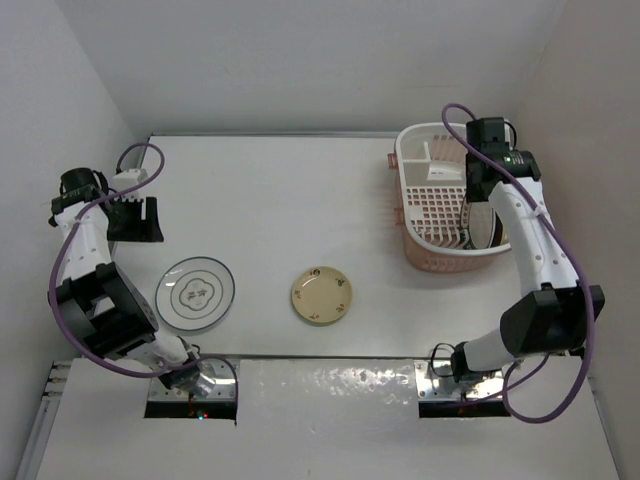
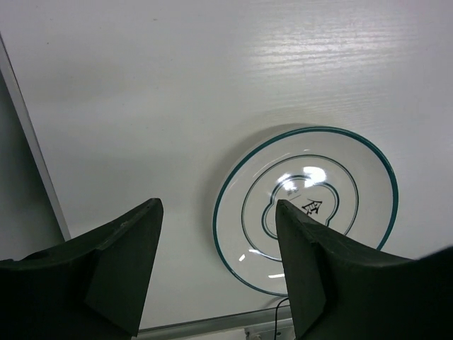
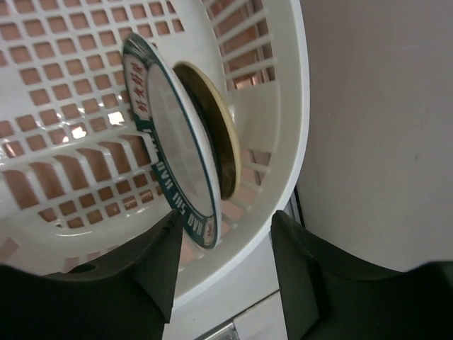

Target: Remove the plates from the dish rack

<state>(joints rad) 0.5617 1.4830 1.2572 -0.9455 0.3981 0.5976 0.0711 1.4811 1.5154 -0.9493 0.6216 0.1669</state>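
Four plates in all, by my count: two are out on the table (image 1: 280, 200) and two are in the dish rack (image 1: 430, 200).

The two on the table lie flat, well apart from each other, near the front edge. On the left is a white plate with dark teal rings (image 1: 196, 293). Toward the middle is a smaller cream-tan plate (image 1: 321, 295) with tiny motifs around it.

The rack sits at the far right of the table, one white slotted basket with a pinkish tray under it. Inside, at its near end, two plates stand on edge, one right behind the other: a white plate with a teal lettered rim (image 3: 177, 149), and behind it a tan-rimmed plate (image 3: 228, 145) leaning close to the basket wall.

The right fingers (image 3: 159, 262) are above that end of the rack. They stand apart, with the lower rim of the lettered plate and the basket's edge showing between them (whether one of them touches the plate I cannot tell).

The left fingers (image 2: 127, 262) hang over the far left of the table, just beyond the ringed plate. They are spread apart with nothing between them.
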